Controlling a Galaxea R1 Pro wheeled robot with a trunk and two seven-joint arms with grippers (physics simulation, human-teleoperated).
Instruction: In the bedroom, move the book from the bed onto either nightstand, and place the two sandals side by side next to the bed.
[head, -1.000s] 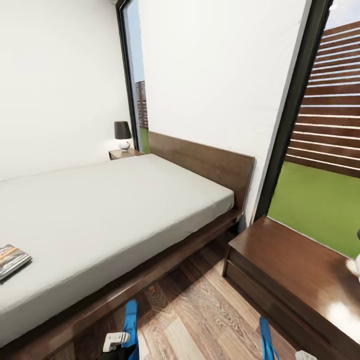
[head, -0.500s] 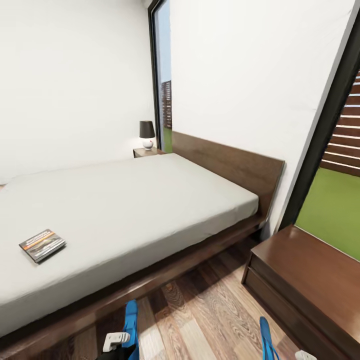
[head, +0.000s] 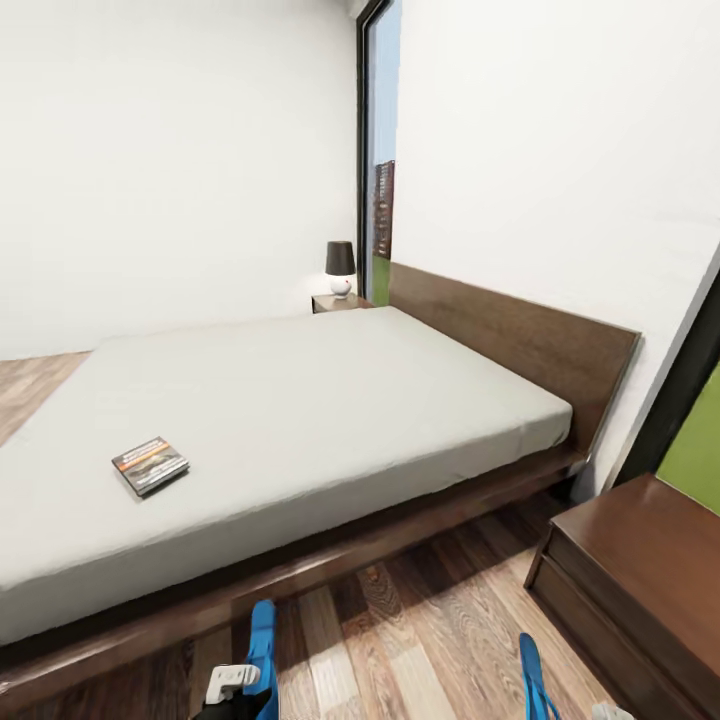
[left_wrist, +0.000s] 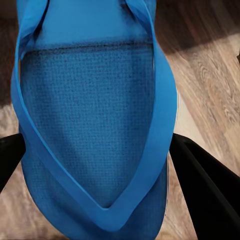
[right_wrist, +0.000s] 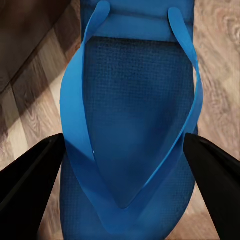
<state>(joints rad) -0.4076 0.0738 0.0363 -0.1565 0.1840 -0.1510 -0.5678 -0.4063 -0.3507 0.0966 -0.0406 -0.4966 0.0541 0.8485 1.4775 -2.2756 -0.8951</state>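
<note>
Carrying one sandal in each gripper — left gripper (left_wrist: 100, 155) clamped on the left sandal (left_wrist: 95, 125), right gripper (right_wrist: 125, 170) on the right sandal (right_wrist: 132, 125) — for side-by-side placement beside the bed (head: 300, 420), the book (head: 150, 465) untouched.

The head camera looks down and forward across the bed (head: 300, 420) toward the far wall. Each wrist camera stares down, very near, at a blue sandal (left_wrist: 95, 130) (right_wrist: 132, 125) above wood floor (head: 420, 640) near the bed.

Lettering on the book (head: 150, 465) is too small to read.
</note>
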